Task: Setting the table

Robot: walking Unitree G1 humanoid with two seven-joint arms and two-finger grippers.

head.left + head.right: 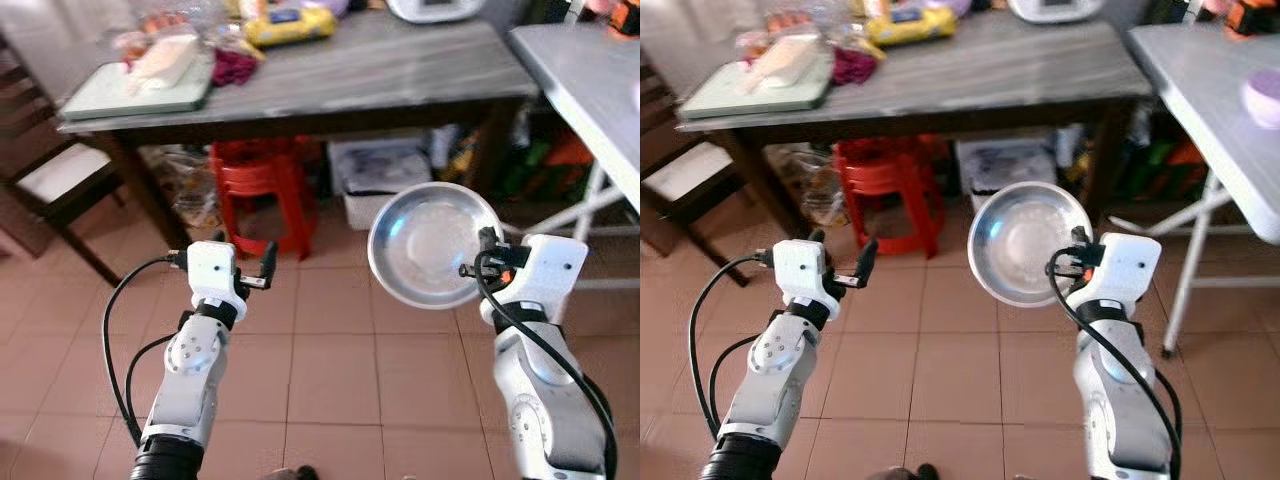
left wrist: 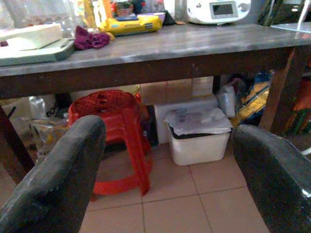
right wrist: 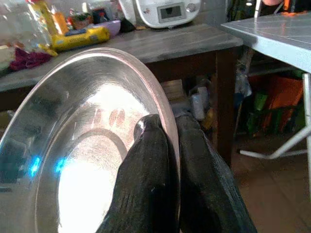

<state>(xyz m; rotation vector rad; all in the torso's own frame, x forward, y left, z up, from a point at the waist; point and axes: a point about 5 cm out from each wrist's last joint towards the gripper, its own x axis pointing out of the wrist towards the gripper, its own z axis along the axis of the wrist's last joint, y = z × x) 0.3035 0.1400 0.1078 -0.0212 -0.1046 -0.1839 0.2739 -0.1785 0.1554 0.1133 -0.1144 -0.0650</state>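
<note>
Right gripper [image 3: 167,127] pinches the rim of a shiny steel plate [image 1: 432,243] (tilted upright); left gripper [image 2: 170,160] fingers spread, empty.

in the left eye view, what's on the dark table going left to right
green tray → purple cloth → yellow pack → white appliance

A stool [image 1: 258,190] and a bin [image 1: 385,180] sat side by side under the bench [image 1: 380,75], stool to the left.
</note>
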